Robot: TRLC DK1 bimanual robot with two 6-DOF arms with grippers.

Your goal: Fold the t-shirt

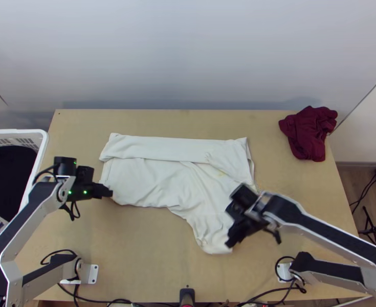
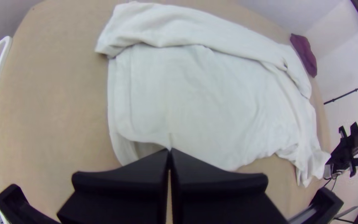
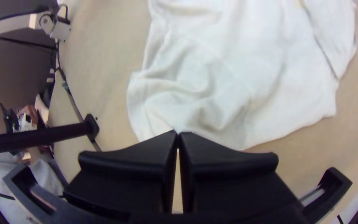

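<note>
T-shirt (image 1: 152, 176) lay on the table (image 1: 152, 256), 12-o'clock edge (top view) folded over, left gripper (image 2: 170, 149) pinching its 8-o'clock edge and right gripper (image 3: 177, 132) its jutting 5-o'clock end, presumably to bring the near side toward 12.

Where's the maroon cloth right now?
Top view: the maroon cloth lies bunched at the table's far right corner, beyond the right end of the white t-shirt.
</note>
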